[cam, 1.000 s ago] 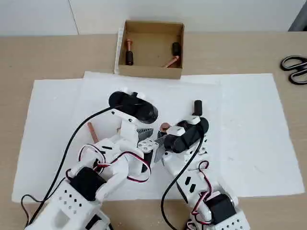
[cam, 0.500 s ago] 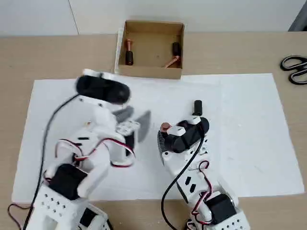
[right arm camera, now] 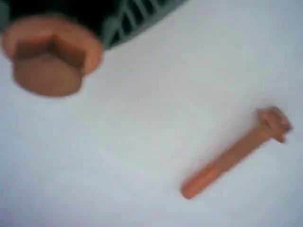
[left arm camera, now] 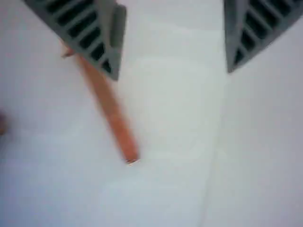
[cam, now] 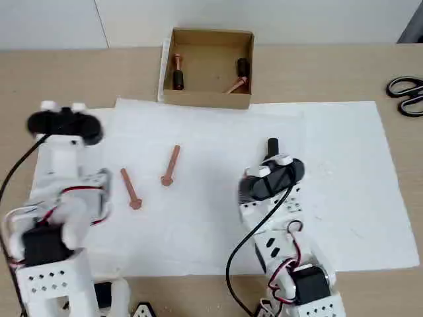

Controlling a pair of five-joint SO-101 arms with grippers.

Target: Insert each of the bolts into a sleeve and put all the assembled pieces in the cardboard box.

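Since a second ago the left arm point(cam: 59, 198) has swung from the middle of the white paper point(cam: 344, 172) out to its left edge, uncovering two bolts, and the right arm point(cam: 272, 181) has shifted a little toward the right edge.

We see the left jaws standing wide apart and holding nothing. They hang over the paper, and a loose bolt point(left arm camera: 108, 113) lies partly under one grey finger point(left arm camera: 85, 28). The right jaws are clamped on a held bolt point(right arm camera: 49, 56) whose hexagonal head faces the wrist camera. Something black sits just behind that head, and we cannot tell what it is. Another loose bolt point(right arm camera: 234, 153) lies flat on the paper well apart from it.

From above, the leftward bolt point(cam: 130, 189) and the middle bolt point(cam: 170, 165) lie near each other on the paper between the arms. A black sleeve point(cam: 272, 146) sits just beyond the right arm.

At the middle of the far edge of the surface point(cam: 79, 72) stands the cardboard box point(cam: 206, 99). It holds one assembled piece point(cam: 178, 71) by its left wall and a second assembled piece point(cam: 242, 67) by its right wall. Scissors point(cam: 411, 96) lie at the surface's right edge.
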